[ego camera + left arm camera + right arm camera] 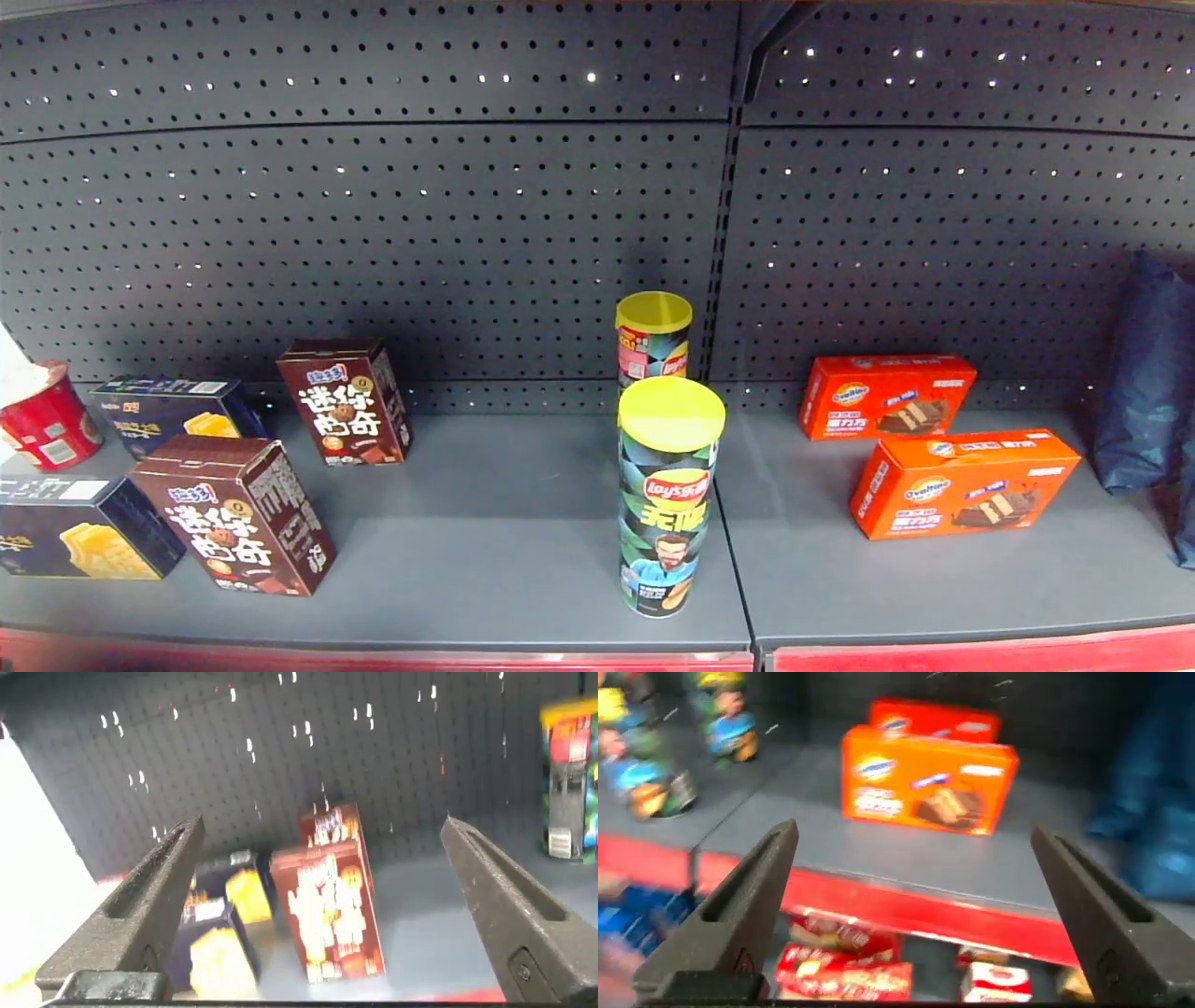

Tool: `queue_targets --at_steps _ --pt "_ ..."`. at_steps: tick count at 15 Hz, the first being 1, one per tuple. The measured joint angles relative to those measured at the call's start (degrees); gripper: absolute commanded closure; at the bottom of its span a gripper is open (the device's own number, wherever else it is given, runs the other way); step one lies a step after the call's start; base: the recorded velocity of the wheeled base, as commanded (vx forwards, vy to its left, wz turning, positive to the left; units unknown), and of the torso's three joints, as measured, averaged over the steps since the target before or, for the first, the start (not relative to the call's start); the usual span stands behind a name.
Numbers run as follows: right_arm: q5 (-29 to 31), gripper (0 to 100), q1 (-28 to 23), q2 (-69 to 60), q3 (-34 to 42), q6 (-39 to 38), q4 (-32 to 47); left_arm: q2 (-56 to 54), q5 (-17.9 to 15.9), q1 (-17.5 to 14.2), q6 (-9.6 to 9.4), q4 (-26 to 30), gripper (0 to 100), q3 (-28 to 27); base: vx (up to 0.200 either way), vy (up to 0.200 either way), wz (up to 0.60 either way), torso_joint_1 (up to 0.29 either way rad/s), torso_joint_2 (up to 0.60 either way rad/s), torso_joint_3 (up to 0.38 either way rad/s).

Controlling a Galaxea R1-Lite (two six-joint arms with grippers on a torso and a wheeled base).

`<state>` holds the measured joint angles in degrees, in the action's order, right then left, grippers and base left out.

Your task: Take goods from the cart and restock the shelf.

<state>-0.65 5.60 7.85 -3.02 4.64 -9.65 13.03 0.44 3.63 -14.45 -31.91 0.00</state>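
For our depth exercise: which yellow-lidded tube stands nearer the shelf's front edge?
The front tube, its full label showing; the rear tube stands behind it.

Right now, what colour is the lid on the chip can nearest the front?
Yellow. The lid of the front chip can shows best in the head view.

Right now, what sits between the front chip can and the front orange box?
Nothing; the head view shows bare shelf, crossed by one seam, between front chip can and front orange box.
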Motion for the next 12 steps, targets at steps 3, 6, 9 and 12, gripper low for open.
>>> queue_targets --at_steps 3,6,9,12 --pt "1.1 0 -0.1 -1.8 2.6 -2.5 1.5 -6.2 1.0 0.0 2.63 8.3 0 0.0 0.000 0.000 0.00 0.000 0.00 0.000" --pt "0.5 0 -0.2 -2.4 2.9 -3.4 5.7 -8.1 0.5 0.0 5.91 12.6 0 0.0 0.000 0.000 0.00 0.000 0.00 0.000" --pt "8.7 0 -0.3 -2.5 3.0 -3.5 6.3 -8.6 -0.5 0.0 5.72 17.6 0 0.0 0.000 0.000 0.00 0.000 0.00 0.000" --pt "2.0 0 -0.3 -2.5 3.0 -3.5 8.2 -8.8 -0.5 0.0 4.99 22.5 0 0.0 0.000 0.000 0.00 0.000 0.00 0.000"
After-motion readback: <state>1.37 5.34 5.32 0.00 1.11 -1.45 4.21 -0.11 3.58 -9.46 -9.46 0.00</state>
